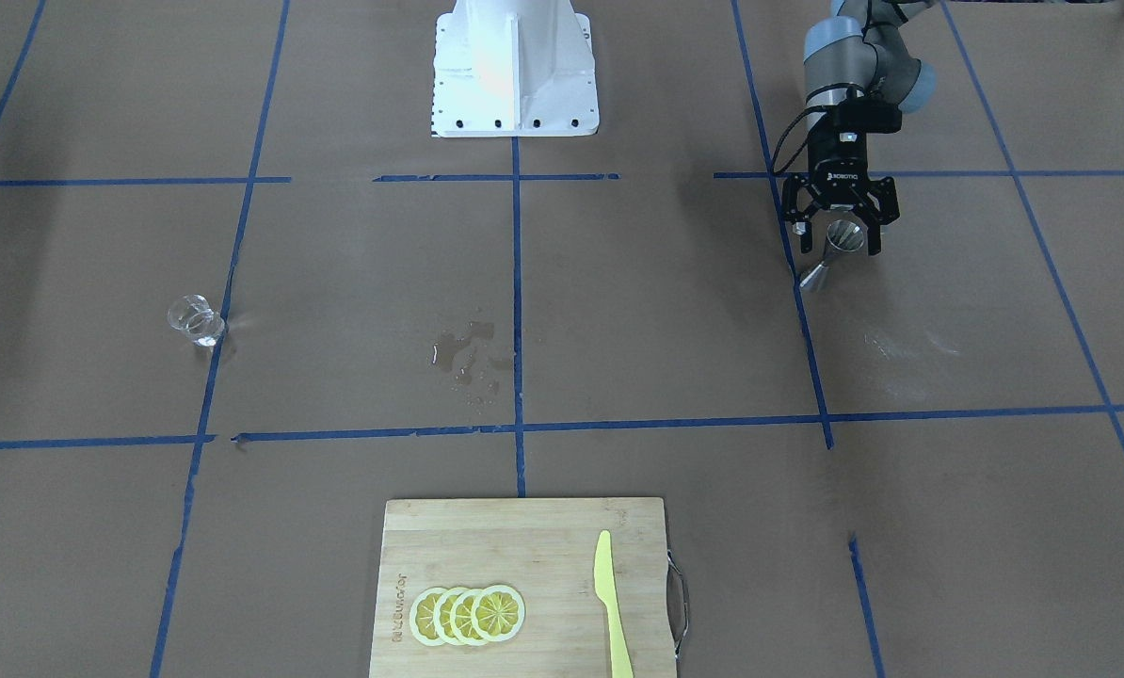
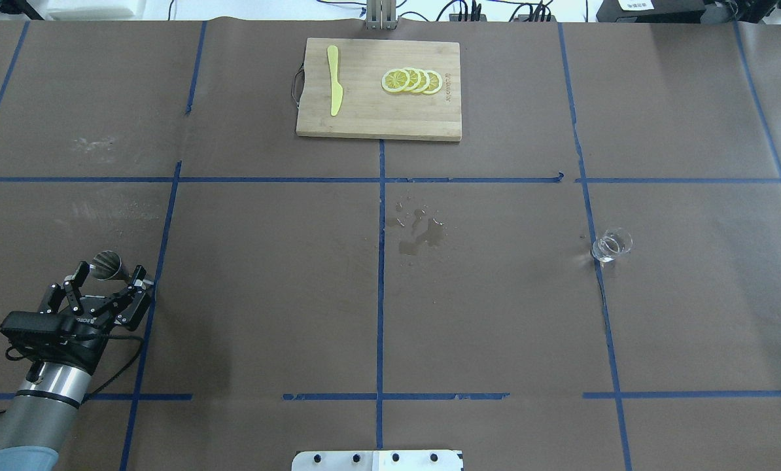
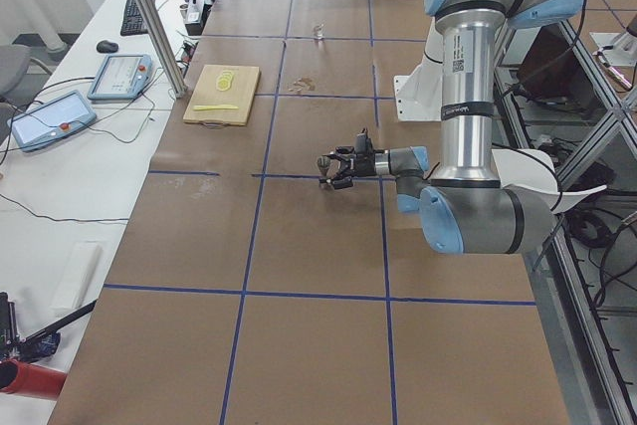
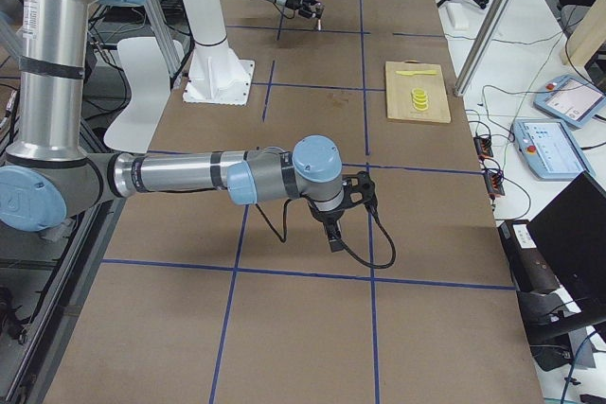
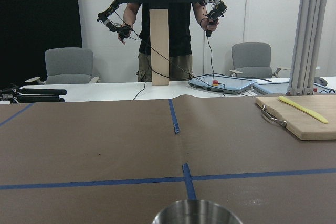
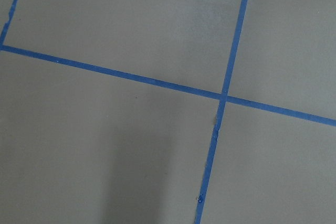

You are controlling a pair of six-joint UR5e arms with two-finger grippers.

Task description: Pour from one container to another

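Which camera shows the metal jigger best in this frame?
Exterior front-facing: the jigger shows full height, mouth to base, at the open left claw. Overhead shows mainly its mouth; the left wrist view only its rim; both side views show it tiny; the right wrist view, nothing.

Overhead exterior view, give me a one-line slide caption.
Left gripper open at the steel jigger; glass tumbler far right, wet patch between.

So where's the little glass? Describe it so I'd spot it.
Start at the wooden cutting board at the far edge, come toward the robot past the wet patch in the middle, then go to the robot's right. The glass tumbler stands alone beside a blue tape line; it is small and clear, unlike the shiny metal jigger opposite.
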